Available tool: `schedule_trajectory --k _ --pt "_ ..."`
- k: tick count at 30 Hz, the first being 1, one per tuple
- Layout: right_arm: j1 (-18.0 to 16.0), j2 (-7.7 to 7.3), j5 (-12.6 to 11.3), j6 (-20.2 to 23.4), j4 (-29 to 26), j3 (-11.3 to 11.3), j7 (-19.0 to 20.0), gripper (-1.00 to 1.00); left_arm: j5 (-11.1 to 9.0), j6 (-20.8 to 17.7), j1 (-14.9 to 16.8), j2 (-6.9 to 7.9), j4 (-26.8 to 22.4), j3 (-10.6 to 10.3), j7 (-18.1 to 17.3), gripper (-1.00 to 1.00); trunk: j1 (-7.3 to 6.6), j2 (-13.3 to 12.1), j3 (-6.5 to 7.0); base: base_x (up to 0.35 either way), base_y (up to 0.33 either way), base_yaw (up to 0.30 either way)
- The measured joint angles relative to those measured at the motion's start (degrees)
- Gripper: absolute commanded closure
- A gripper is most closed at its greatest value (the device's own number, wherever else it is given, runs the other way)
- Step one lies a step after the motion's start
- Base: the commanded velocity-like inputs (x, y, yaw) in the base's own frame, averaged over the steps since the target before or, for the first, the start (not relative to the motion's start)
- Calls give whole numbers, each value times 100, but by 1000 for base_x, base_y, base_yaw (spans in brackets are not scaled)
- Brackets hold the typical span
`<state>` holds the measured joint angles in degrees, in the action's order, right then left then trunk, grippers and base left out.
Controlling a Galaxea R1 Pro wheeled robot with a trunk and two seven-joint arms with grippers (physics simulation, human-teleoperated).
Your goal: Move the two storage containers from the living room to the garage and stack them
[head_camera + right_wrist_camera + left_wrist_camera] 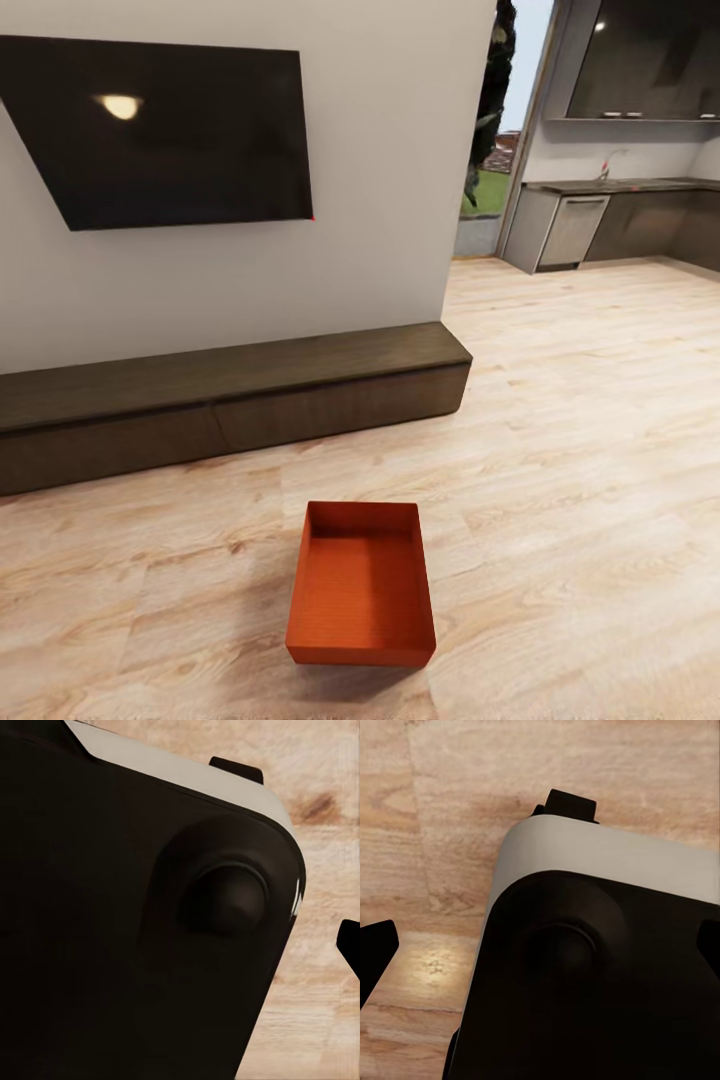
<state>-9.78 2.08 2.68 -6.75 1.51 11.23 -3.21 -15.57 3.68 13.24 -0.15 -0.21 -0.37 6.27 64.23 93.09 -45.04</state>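
An open orange-red rectangular storage container (361, 588) is sitting on the light wood plank floor (580, 470), near a long dark low bench (230, 400) under a black wall-mounted TV (170, 135). Both wrist views are looking at the robot's dark base over planks, and I cannot tell either gripper's state.

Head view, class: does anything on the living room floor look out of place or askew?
One orange-red storage container sits open and empty on the wood plank floor, in front of the dark low bench. It stands upright and undamaged; nothing is spilled.
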Motion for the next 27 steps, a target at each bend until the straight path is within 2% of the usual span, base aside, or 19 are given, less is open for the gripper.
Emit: schedule_trajectory --k 27 --pt "0 0 2 -4 0 2 0 -100 6 8 0 -1 0 0 -2 -100 0 0 -250 0 0 0"
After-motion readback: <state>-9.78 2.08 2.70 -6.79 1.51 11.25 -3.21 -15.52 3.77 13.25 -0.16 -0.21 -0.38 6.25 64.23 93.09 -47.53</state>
